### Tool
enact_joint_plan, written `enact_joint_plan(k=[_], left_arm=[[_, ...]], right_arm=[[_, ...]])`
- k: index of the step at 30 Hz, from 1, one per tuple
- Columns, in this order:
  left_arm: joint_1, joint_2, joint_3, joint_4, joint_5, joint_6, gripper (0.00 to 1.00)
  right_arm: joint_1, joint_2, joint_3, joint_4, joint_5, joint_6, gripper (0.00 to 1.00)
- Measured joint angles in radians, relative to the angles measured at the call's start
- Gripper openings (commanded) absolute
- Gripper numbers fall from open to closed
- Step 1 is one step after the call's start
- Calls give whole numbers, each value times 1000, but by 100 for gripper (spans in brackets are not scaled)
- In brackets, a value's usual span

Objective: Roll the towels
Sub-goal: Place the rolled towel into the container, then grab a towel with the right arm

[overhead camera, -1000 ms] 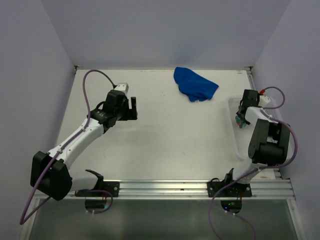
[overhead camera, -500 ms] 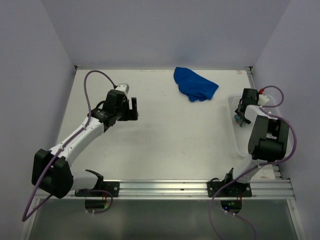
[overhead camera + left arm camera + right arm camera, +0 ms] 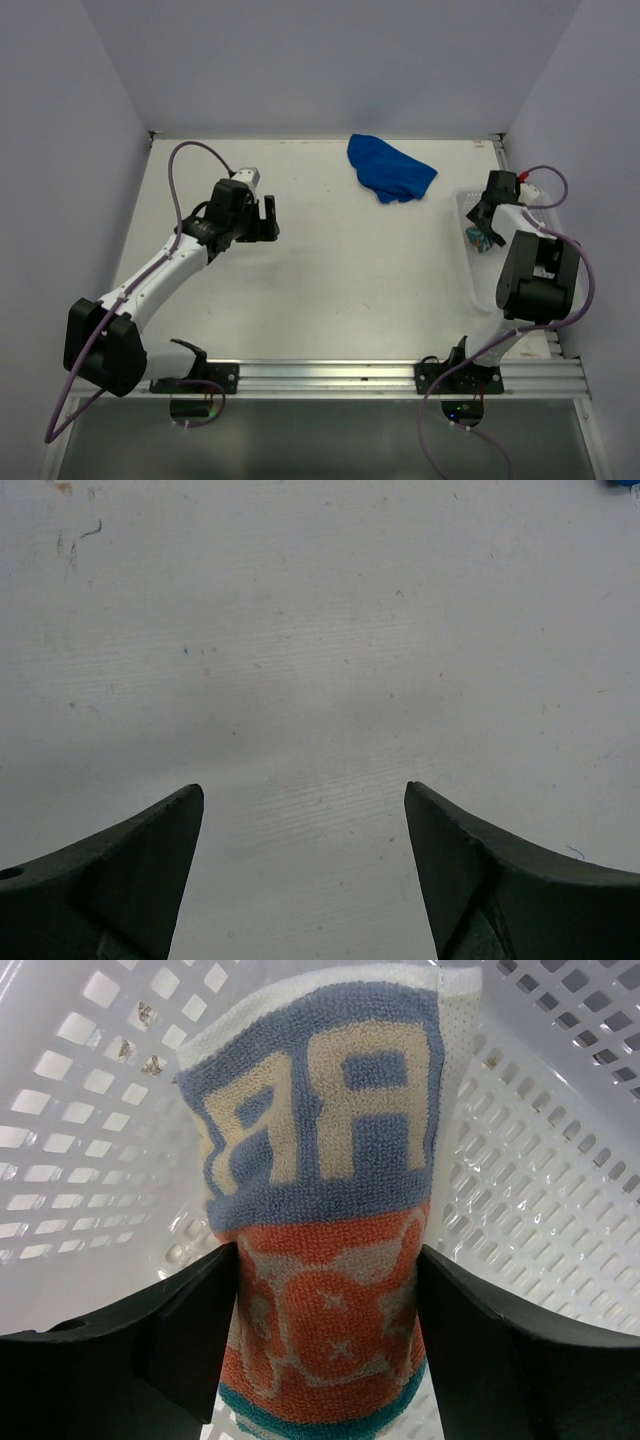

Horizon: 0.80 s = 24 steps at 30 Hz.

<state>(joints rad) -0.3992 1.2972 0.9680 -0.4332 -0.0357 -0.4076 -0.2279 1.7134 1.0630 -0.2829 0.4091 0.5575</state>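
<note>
The plain blue towel [image 3: 390,172] lies crumpled at the far middle of the table. The patterned towel [image 3: 320,1190], orange, grey-blue and white with block lettering, is rolled up and stands between my right gripper's [image 3: 328,1256] fingers, which are opening around it, inside the white mesh basket [image 3: 560,1160]. In the top view this gripper [image 3: 480,238] is at the basket's far end. My left gripper [image 3: 267,215] is open and empty over bare table on the left; its wrist view [image 3: 303,792] shows only tabletop between the fingers.
The white mesh basket [image 3: 472,268] stands along the table's right edge. Purple-grey walls close the table on the left, back and right. An aluminium rail [image 3: 330,375] runs along the near edge.
My right gripper has shifted slightly towards the far end of the basket with the patterned towel in it. The left arm has barely moved.
</note>
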Motion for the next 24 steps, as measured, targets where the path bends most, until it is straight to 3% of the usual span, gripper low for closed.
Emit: enact_joint_plan(k=[13,24], left_arm=[[4,-15,0,1,6,0,89],[14,-34,0,2,-1,-1,93]], right_arm=[[0,-112,50,-95,-13,-1,79],[30,-334,64,-141,-37,-30,65]])
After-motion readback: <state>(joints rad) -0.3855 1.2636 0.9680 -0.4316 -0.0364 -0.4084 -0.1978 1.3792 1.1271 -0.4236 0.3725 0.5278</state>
